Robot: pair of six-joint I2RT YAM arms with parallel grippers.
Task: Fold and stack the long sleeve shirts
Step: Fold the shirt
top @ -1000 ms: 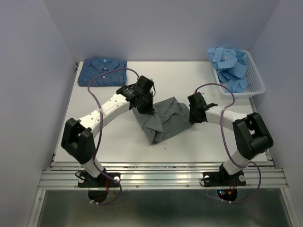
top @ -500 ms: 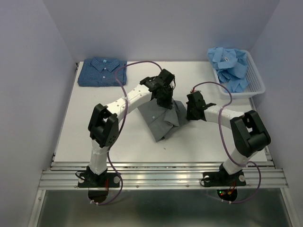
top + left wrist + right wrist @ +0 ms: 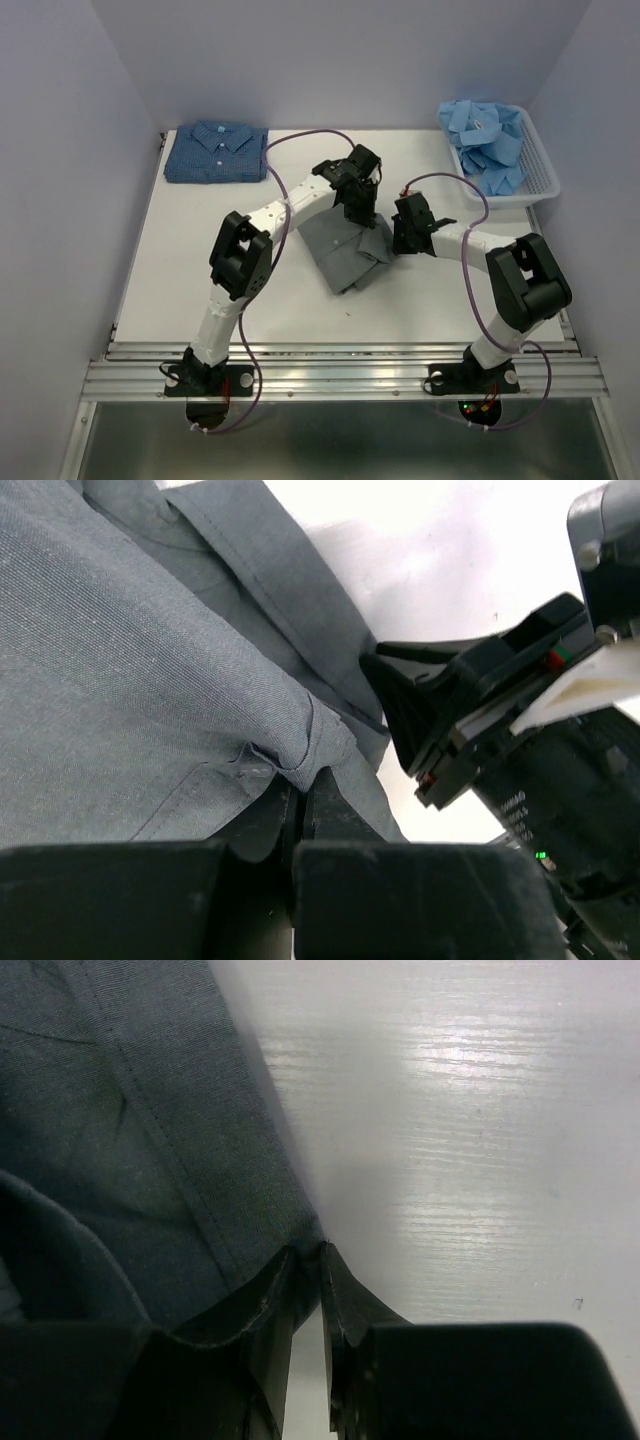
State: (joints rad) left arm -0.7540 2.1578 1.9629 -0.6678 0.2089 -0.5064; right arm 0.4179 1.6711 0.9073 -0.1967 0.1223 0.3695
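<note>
Grey shirt: I see the grey shirt (image 3: 340, 255) partly folded in the middle of the desk (image 3: 180, 270), lying at a slant, its collar end toward the far side.
Left gripper: my left gripper (image 3: 360, 212) reaches across to the shirt's far right part; in the left wrist view (image 3: 300, 780) its jaws are closed tight on a raised fold of grey cloth (image 3: 150, 680).
Right gripper: my right gripper (image 3: 398, 240) sits at the shirt's right edge; in the right wrist view (image 3: 308, 1252) the jaws are pinched on the stitched hem (image 3: 150, 1130), with bare desk (image 3: 450, 1110) just beside it.
Spacing: the two grippers are close together over the shirt's right side.
Dark blue shirt: the dark blue shirt (image 3: 216, 152) lies folded flat in the far left corner, near both desk edges and well apart from the grey one.
Light blue shirts: the light blue shirts (image 3: 488, 135) are heaped in the white basket (image 3: 541, 178) at the far right corner.
Open room: I have bare desk left of the grey shirt and along the near edge.
</note>
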